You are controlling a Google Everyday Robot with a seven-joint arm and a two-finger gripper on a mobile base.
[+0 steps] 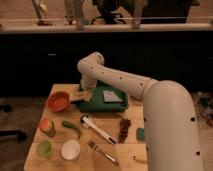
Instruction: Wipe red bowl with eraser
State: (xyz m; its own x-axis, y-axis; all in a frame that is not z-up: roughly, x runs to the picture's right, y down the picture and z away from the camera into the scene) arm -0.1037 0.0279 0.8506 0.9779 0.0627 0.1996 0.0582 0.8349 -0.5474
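Claw point(83, 93) clamped on the eraser point(77, 96), just beside the red bowl point(57, 102) on the worktop; pickup judged complete, wiping outstanding.

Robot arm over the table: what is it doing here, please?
The robot's gripper is shut on the eraser and holds it at the right edge of the red bowl, just left of the green tray. The eraser is not yet inside the bowl, so wiping seems about to begin.
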